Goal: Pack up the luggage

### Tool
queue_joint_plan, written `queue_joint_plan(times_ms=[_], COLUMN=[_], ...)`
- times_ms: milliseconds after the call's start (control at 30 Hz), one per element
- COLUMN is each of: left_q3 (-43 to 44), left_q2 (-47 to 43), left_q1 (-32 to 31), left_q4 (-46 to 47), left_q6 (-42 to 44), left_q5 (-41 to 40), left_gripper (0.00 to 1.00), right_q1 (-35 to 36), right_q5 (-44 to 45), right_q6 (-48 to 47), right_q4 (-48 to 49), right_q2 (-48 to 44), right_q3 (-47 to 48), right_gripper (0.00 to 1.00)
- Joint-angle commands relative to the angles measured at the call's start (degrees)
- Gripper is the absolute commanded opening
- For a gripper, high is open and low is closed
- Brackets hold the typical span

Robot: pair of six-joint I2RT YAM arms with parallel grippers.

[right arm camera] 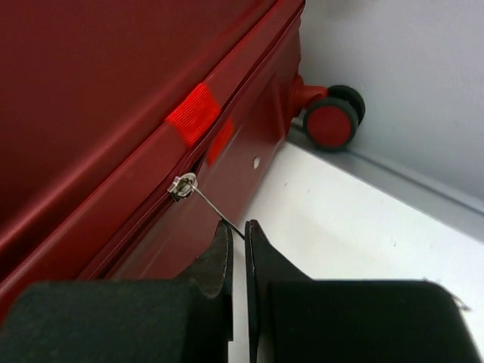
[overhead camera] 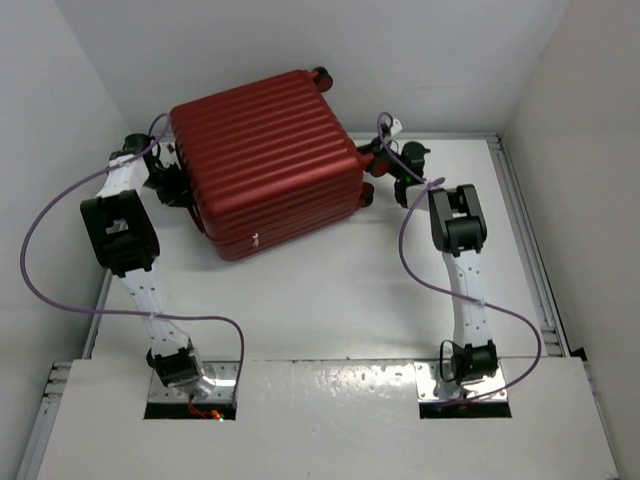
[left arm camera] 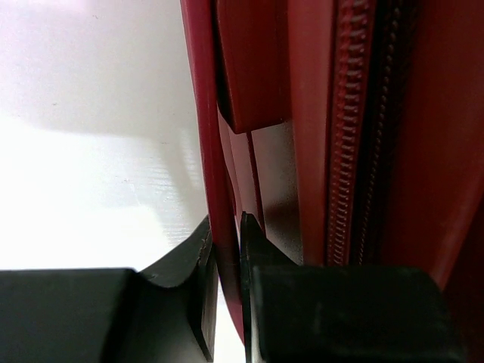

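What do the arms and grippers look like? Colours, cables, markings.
The left arm and right arm: white links, black joint housings, a loose purple cable looping along each. The left gripper and right gripper: blocky black bodies, tapered black fingers. No markings discernible.

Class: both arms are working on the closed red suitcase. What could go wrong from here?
1. The right pincer grips only the tip of the thin zip pull. A tug might make it slip out.
2. The left pincer clamps just a thin red edge of the suitcase. That hold could slide off, and the suitcase could then shift when the zip is pulled.
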Motion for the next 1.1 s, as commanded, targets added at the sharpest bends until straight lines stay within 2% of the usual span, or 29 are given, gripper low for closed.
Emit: queue_joint_plan(times_ms=[0,33,267,367,633,700,733,800,833,1000,1067], left_q3=[-0.8,-0.8,-0.2,-0.2,-0.2,-0.2,-0.2,-1.5,-2.3,-7.4,-7.4], left_q2=[9.2,9.2,9.7,9.7,9.7,9.7,9.7,8.3,7.5,-0.2,-1.7], left_q1=[-0.6,-0.6,-2.5,-3.1,-5.5,-6.1,-6.1,-6.1,-6.1,-5.6,-5.6], left_q4=[19.1,19.1,20.2,20.7,21.3,21.3,21.3,23.3,24.4,31.2,31.2], left_q6=[8.7,8.7,8.0,6.6,5.6,4.2,4.2,2.1,1.6,-2.2,-4.1], left_q5=[-12.4,-11.7,-10.1,-9.1,-7.1,-6.6,-6.6,-6.6,-6.6,-3.4,0.0], left_gripper=[0.00,0.00,0.00,0.00,0.00,0.17,0.29,0.44,0.46,0.68,0.71], right_q1=[-5.0,-5.0,-3.6,-2.9,-1.1,-1.0,-0.9,-1.0,-0.9,-1.6,-2.0], right_q5=[18.9,19.1,22.4,23.4,24.1,23.5,23.6,23.5,23.5,22.0,21.3], right_q6=[-0.6,-0.6,-1.0,-2.5,-4.2,-3.6,-2.7,-3.0,-3.0,-2.7,-2.7], right_q4=[-2.6,-3.3,-10.0,-9.8,-6.0,-4.2,-3.9,-1.3,-0.4,4.1,5.6], right_q2=[5.4,5.5,18.9,22.1,24.1,22.4,21.6,18.9,18.2,11.0,7.0], right_q3=[10.5,10.5,33.1,37.5,37.3,34.3,33.2,28.3,27.0,16.5,10.6], right_gripper=[0.00,0.00,0.00,0.00,0.03,0.17,0.37,0.49,0.57,0.67,0.69])
